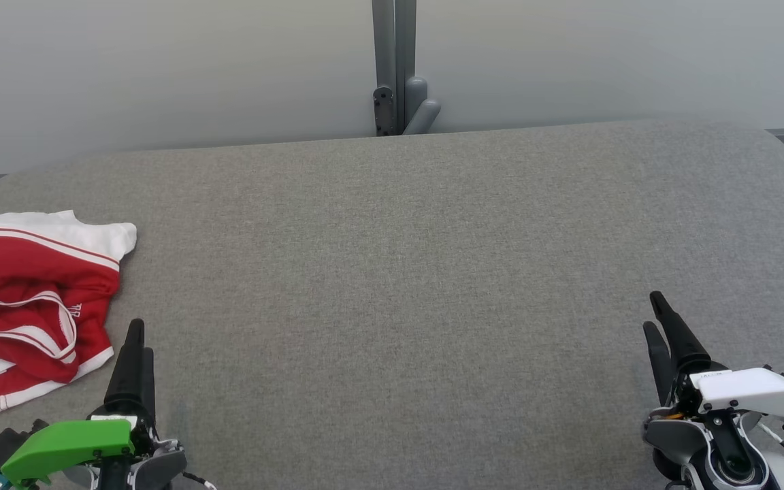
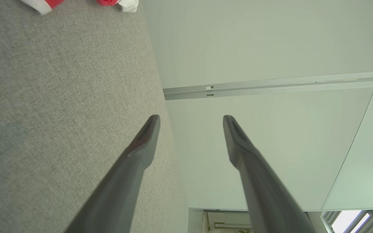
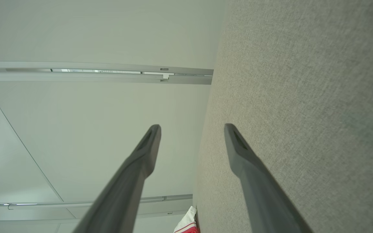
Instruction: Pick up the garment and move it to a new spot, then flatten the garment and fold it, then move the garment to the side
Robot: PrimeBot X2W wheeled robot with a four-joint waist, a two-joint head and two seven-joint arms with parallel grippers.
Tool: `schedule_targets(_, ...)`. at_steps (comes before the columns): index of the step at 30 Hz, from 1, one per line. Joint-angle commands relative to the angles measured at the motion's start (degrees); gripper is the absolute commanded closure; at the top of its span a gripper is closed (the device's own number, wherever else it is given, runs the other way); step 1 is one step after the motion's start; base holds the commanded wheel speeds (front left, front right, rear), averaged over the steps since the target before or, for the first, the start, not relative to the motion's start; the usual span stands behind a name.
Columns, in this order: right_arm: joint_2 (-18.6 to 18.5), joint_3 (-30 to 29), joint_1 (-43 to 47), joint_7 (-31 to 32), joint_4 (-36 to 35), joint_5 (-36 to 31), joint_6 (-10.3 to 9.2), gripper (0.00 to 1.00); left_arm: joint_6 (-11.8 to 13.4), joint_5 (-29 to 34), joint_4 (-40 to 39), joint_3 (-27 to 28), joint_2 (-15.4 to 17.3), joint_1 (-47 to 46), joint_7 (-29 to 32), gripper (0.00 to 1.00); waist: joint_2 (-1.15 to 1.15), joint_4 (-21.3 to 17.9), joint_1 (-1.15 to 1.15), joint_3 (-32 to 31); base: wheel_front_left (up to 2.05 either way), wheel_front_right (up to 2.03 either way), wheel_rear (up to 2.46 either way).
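A red and white garment with striped trim lies crumpled at nine o'clock on the grey fabric-covered table (image 1: 392,272), just beside the left gripper (image 1: 139,337), toward its ten o'clock. That gripper and the right gripper (image 1: 653,312), at four o'clock, both stand with fingers spread and empty. The pickup probably goes best if the left gripper pinches a raised fold near the heap's closest edge, clear of the table covering.
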Motion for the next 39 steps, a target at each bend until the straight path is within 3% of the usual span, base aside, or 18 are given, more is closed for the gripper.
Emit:
schedule_targets(1, -0.92, 0.34, -1.55, -0.53, -0.75, -1.44, 0.02, 0.00, -0.08, 1.60, -1.00, 0.17, 0.49, -0.97, -0.45, 0.00, 0.00, 0.00, 0.00, 0.01, 0.00, 0.00, 0.00)
schedule_targets(12, -1.15, 1.42, -1.82, -3.43, -0.28, -14.53, 0.02, 0.00, -0.11, 16.08, -1.40, 0.20, 0.43, -0.66, -3.30, 0.00, 0.00, 0.07, 0.00, 0.27, 0.00, 0.00, 0.00)
schedule_targets(39, -1.98, 3.80, -1.87, -9.27, 0.32, -37.45, 0.03, 0.00, -0.17, 41.52, -1.59, -1.23, 0.34, 0.20, -8.97, 0.00, 0.00, 0.52, 0.00, 0.92, 0.00, 0.00, 0.00)
